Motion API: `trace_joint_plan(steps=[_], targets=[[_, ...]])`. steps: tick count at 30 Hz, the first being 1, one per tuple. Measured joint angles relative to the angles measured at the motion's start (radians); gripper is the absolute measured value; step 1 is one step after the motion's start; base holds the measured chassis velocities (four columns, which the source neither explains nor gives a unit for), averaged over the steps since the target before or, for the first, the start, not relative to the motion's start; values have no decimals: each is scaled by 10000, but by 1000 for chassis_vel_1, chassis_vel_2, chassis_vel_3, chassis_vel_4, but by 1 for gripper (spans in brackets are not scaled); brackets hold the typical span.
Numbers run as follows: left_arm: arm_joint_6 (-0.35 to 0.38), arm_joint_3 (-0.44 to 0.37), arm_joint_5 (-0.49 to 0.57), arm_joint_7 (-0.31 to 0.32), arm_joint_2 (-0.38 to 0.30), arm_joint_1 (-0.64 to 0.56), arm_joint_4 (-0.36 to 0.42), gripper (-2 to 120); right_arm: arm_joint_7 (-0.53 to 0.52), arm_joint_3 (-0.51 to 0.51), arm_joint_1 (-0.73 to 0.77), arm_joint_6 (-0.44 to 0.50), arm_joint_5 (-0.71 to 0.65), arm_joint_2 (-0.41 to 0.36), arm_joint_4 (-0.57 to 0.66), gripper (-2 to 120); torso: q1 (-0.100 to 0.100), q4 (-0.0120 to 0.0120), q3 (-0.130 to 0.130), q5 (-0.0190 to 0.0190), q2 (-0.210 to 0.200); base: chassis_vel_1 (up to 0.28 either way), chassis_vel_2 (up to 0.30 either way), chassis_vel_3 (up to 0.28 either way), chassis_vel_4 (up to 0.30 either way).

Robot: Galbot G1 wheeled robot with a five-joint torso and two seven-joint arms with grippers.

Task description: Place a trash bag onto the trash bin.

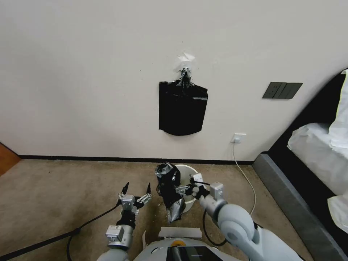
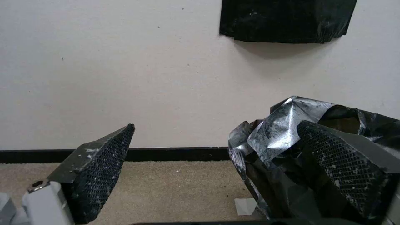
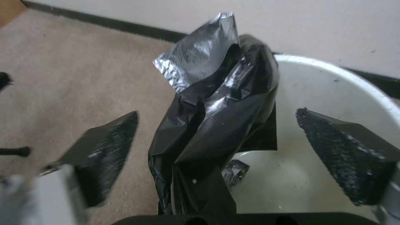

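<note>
the trash bag (image 1: 169, 192) hangs crumpled over the near-left edge of the trash bin (image 1: 189, 170), which stands on the carpet (image 1: 54, 195) by the wall (image 1: 90, 72). most of the bag droops down the outside of the bin, and only a little bit seems to reach inside. the right tool (image 3: 221, 147) sits at the bin with its two fingers spread wide, one on each side of the bag, and it holds nothing. the left tool (image 1: 136, 189) hovers just beside the bag, to its left, and its fingers are wide apart too, with nothing between them. the bag is not over the rim all the way round yet, so i think the job is about half done. to do this step well, the tools should find the open mouth of the bag, pinch only one thin layer, and pull it gently across to the far side of the rim so it does not tear or slip off. the mouth of the bag is hard to find, because the folds hide it. the floor of the bin is partly hidden by the bag. another black pack (image 1: 182, 108) hangs on the wall above
</note>
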State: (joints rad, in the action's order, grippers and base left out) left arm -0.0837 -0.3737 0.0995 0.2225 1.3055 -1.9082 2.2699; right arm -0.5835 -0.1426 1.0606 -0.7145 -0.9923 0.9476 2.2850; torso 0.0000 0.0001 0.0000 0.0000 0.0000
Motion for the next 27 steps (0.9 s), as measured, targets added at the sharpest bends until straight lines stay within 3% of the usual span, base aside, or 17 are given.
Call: trace_joint_plan(steps=[11, 13, 15, 17, 19, 21, 27], targets=[[331, 102, -64, 68, -117, 162, -8, 100, -552, -736, -763, -242, 35, 153, -908, 51, 0, -2, 0, 0, 0, 0, 0, 0, 0], [419, 228, -55, 87, -230, 270, -80, 100, -661, -852, -897, -242, 148, 13, -1040, 39, 0, -2, 0, 1, 0, 0, 0, 0, 0], [430, 254, -54, 92, -240, 288, -93, 100, -667, -866, -915, -242, 172, -9, -1054, 36, 0, -2, 0, 1, 0, 0, 0, 0, 0], [583, 502, -55, 173, -336, 480, -196, 100, -697, -946, -1042, -237, 386, -171, -1108, 23, 0, 0, 0, 1, 0, 0, 0, 0, 0], [628, 558, -55, 202, -364, 539, -214, 100, -697, -960, -1066, -235, 452, -216, -1108, 22, 0, -1, 0, 0, 0, 0, 0, 0, 0], [943, 888, -51, 381, -550, 854, -317, 100, -681, -978, -1142, -230, 633, -439, -1063, 10, 0, -1, 0, 0, 0, 0, 0, 0, 0], [1876, 1556, 107, 953, -893, 1637, -569, 100, -566, -975, -1224, -221, 715, -737, -1001, 0, 0, -1, 0, 0, 0, 0, 0, 0, 0]])
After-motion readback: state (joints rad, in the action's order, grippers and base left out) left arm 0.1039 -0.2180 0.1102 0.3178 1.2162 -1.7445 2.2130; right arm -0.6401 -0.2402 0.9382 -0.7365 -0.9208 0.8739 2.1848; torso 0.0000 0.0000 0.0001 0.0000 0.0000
